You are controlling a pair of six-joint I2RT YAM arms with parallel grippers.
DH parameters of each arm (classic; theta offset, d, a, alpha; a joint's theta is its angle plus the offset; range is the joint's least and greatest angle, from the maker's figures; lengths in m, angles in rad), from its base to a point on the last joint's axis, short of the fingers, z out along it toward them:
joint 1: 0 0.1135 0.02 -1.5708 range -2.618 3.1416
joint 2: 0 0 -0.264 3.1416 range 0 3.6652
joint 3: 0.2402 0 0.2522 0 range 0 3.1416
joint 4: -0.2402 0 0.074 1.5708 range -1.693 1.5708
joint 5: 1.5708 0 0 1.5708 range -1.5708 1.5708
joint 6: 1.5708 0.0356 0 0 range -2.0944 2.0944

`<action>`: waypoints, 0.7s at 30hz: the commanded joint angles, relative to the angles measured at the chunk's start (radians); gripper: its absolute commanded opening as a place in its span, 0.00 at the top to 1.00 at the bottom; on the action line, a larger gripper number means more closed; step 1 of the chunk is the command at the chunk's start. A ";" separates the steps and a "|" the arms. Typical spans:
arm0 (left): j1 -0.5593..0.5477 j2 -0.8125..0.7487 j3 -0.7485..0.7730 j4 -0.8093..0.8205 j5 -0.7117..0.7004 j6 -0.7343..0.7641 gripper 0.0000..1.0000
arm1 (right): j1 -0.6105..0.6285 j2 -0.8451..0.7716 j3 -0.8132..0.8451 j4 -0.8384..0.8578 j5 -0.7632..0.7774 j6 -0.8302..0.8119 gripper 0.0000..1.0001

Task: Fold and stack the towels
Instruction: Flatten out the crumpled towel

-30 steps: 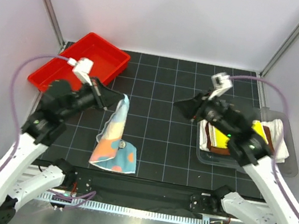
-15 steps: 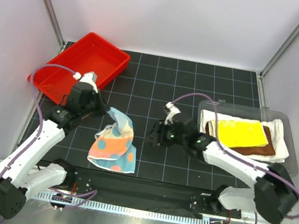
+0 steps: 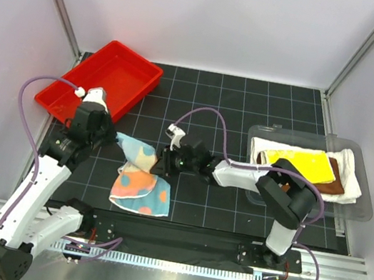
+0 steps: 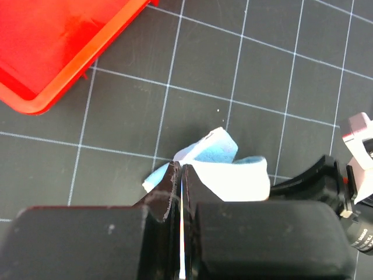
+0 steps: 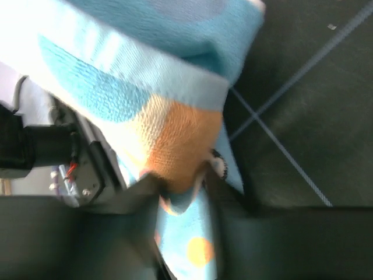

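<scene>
Light-blue multicoloured soft towel [image 3: 140, 179] just in front of red plastic tray [image 3: 138, 57], corner clamped in left gripper [image 3: 114, 136], opposite fold between right gripper's closing fingers; liable to slip or bunch under uneven pulling.

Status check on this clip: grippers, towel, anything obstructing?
Left gripper shut on light-blue towel corner. Right gripper astride its other edge, grip unconfirmed. Towel crumpled, not folded. Red tray apart, behind.

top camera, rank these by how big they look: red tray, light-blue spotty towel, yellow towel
1. red tray
2. light-blue towel, bunched up
3. yellow towel, smallest, though partly hidden
</scene>
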 commanded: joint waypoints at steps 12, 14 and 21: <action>-0.098 0.169 -0.047 0.160 0.226 -0.159 1.00 | 0.019 -0.352 0.222 -0.924 0.565 -0.273 0.93; -0.097 0.191 -0.068 0.102 0.122 -0.137 1.00 | 0.060 -0.321 0.158 -0.847 0.519 -0.215 0.83; -0.095 0.194 -0.090 0.014 -0.131 -0.050 1.00 | 0.110 -0.238 0.093 -0.654 0.313 -0.162 0.48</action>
